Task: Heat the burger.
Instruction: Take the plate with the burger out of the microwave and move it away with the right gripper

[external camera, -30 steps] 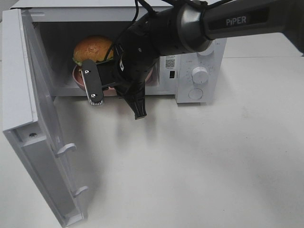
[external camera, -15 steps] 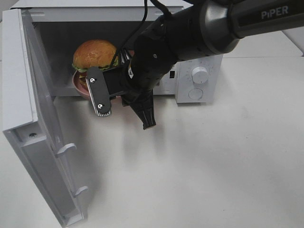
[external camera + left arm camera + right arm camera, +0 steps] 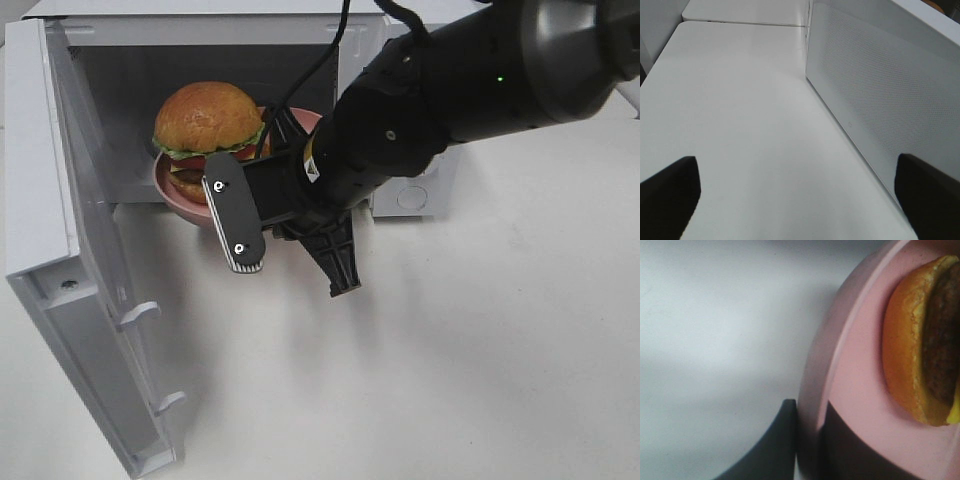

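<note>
The burger, with a glossy brown bun and a lettuce edge, lies on a pink plate at the mouth of the open microwave. The plate's front rim reaches past the floor's front edge. My right arm comes in from the upper right and hides the plate's right side. In the right wrist view my right gripper is shut on the plate's rim, with the burger close beside it. My left gripper is open over bare table and holds nothing.
The microwave door stands wide open at the left, its latch hooks pointing over the table. A perforated white panel runs close along one side of the left gripper. The control panel with a knob sits behind the arm.
My right arm has drawn toward the front right. The plate has come forward with it, and more of the burger shows.
</note>
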Controlling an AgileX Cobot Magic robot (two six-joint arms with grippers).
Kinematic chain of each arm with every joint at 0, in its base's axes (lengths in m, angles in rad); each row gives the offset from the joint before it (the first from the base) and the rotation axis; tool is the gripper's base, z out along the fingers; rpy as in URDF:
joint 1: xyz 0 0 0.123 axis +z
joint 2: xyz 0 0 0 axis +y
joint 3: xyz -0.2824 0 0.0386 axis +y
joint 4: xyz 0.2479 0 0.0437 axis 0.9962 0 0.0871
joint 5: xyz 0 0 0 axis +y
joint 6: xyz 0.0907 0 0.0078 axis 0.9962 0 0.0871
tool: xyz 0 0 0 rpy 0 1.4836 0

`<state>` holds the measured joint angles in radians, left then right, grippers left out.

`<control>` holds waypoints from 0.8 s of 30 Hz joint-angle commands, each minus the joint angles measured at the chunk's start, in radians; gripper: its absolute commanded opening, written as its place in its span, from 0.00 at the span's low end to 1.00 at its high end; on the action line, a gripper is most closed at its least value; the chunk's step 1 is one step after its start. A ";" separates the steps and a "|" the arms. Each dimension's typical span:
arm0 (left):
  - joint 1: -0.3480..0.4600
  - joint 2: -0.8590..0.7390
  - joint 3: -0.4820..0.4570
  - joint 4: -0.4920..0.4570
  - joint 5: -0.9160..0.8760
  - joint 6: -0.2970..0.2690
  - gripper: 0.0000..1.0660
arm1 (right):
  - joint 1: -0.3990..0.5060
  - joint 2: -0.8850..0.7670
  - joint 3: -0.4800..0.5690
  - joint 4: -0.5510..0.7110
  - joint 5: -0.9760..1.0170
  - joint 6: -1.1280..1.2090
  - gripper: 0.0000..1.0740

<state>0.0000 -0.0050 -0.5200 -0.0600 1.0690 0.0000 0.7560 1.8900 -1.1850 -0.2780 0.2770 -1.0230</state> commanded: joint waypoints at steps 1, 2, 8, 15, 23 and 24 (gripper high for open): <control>0.000 -0.016 0.003 -0.002 0.002 0.000 0.92 | 0.004 -0.081 0.057 -0.017 -0.089 -0.001 0.00; 0.000 -0.016 0.003 -0.002 0.002 0.000 0.92 | 0.004 -0.081 0.057 -0.017 -0.089 -0.001 0.00; 0.000 -0.016 0.003 -0.002 0.002 0.000 0.92 | 0.004 -0.178 0.172 -0.017 -0.145 -0.001 0.00; 0.000 -0.016 0.003 -0.002 0.002 0.000 0.92 | 0.004 -0.284 0.293 -0.018 -0.161 -0.001 0.00; 0.000 -0.016 0.003 -0.002 0.002 0.000 0.92 | 0.004 -0.394 0.406 -0.018 -0.159 -0.001 0.00; 0.000 -0.016 0.003 -0.002 0.002 0.000 0.92 | 0.004 -0.394 0.406 -0.018 -0.159 -0.001 0.00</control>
<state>0.0000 -0.0050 -0.5200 -0.0600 1.0690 0.0000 0.7560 1.5360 -0.7880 -0.2830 0.1840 -1.0230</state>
